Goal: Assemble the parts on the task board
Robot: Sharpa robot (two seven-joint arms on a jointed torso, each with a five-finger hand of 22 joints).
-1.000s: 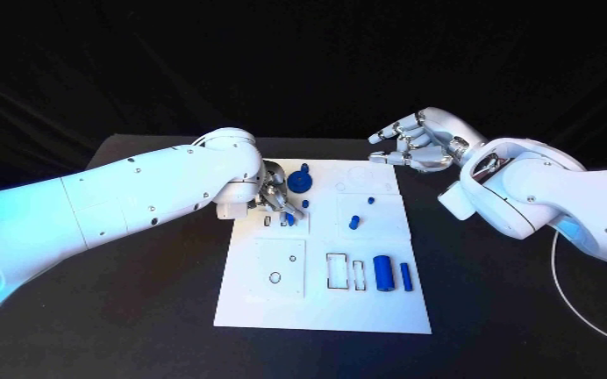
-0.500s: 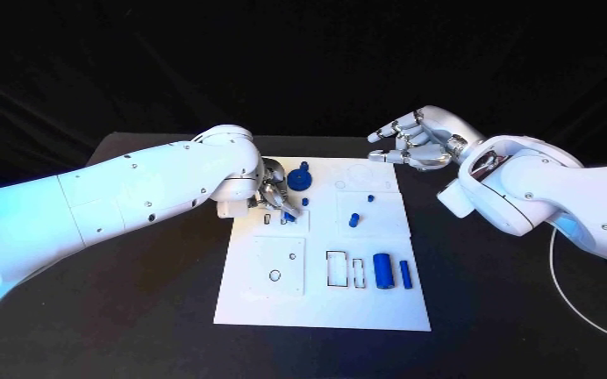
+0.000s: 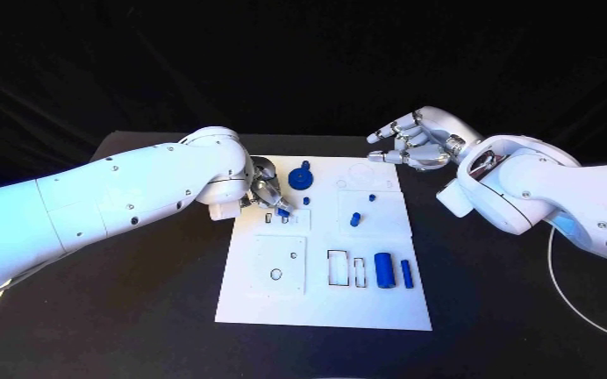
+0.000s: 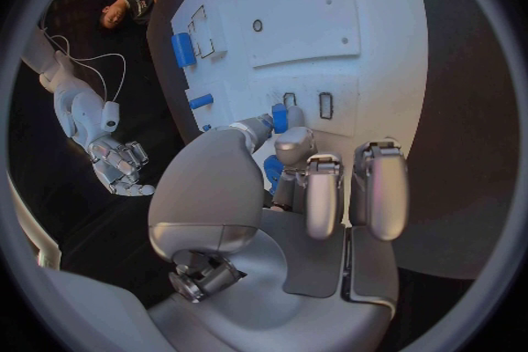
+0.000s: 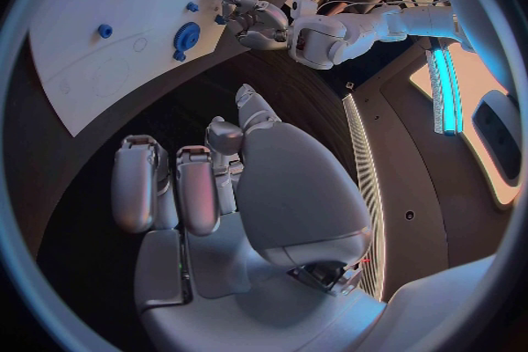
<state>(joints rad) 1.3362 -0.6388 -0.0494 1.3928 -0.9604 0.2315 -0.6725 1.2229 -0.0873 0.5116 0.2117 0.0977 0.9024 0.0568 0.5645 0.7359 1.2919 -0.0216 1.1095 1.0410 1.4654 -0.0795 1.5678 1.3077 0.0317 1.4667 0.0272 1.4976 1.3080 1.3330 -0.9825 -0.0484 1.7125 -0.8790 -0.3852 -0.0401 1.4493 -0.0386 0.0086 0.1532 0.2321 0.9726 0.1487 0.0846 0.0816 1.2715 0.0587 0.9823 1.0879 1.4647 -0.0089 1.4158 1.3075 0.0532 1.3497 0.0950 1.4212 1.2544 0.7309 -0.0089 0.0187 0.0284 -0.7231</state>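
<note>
Black table (image 3: pixel 152 309), white task board (image 3: pixel 323 300) mid-table; left hand (image 3: pixel 266 193) pinches a small blue part (image 4: pixel 280 117), right hand (image 3: pixel 411 144) hovers far-right, fingers loosely curled, empty.

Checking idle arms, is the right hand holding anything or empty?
Empty: the right hand hovers beyond the task board, fingers curled loosely on nothing.

Robotics lab/demo booth: black-draped table (image 3: pixel 152 309), white task board (image 3: pixel 323 300), LED strip light (image 5: pixel 444 79) w/ cabling.

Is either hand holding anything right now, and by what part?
The left hand pinches a small blue part by its upper end, over the task board. The right hand holds nothing.
</note>
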